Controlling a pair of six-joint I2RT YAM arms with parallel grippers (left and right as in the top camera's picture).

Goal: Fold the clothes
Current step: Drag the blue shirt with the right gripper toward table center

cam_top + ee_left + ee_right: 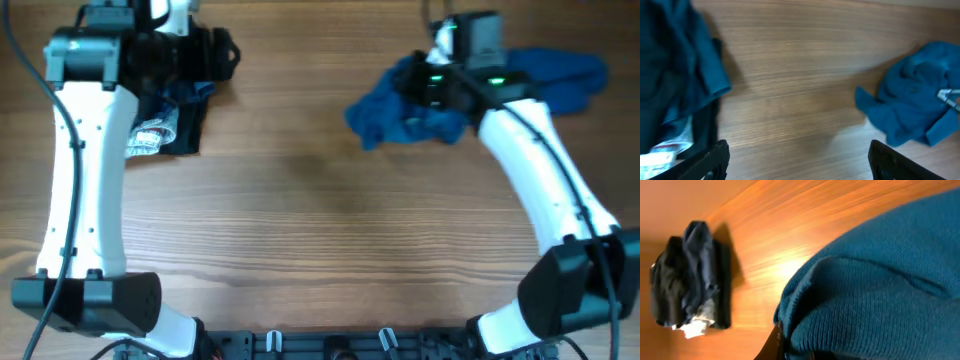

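Observation:
The clothes [400,112] are a crumpled teal-blue knit heap at the table's back right. They also show in the left wrist view [912,100] and fill most of the right wrist view [880,280]. My right gripper [440,82] is raised well above the table and is shut on the clothes. Only one dark finger [779,342] shows at the fabric's edge; the other is hidden. My left gripper [205,55] is at the back left, open and empty, its fingers wide apart over bare wood [800,167].
A pile of other garments [170,125] lies at the back left under my left arm: black cloth, a denim-blue piece and a pale patch. The pile shows in the left wrist view [675,75] and the right wrist view [690,290]. The table [320,230] is wood.

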